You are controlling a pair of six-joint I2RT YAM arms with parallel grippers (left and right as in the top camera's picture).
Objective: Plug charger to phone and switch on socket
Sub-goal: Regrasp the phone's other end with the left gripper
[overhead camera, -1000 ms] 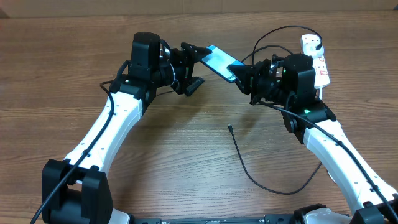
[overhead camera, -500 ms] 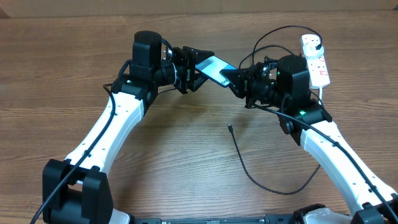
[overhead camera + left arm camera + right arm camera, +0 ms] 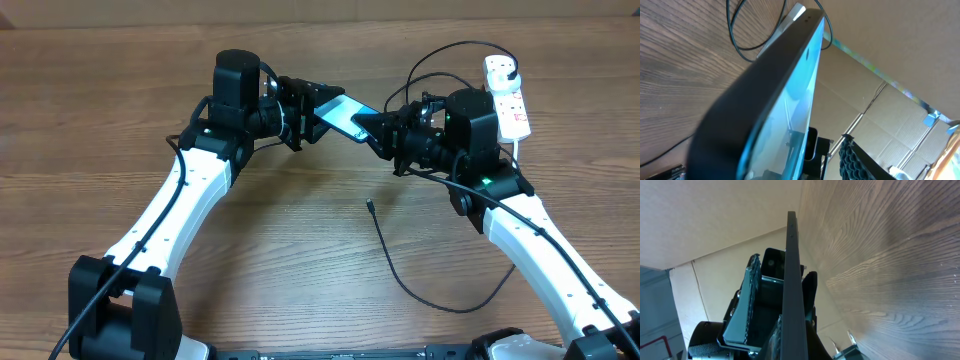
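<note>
1. A brown wooden table [image 3: 300, 260] with visible grain carries everything.
2. A white power strip [image 3: 508, 98] lies at the far right, with a black plug in its far end.
3. A thin black cable [image 3: 420, 283] curves across the near right, its small tip [image 3: 369, 206] resting near the middle.

Phone [image 3: 343, 111] mid-air between both grippers; charger [image 3: 420, 285] on table in front; socket [image 3: 508, 97] far right.
</note>
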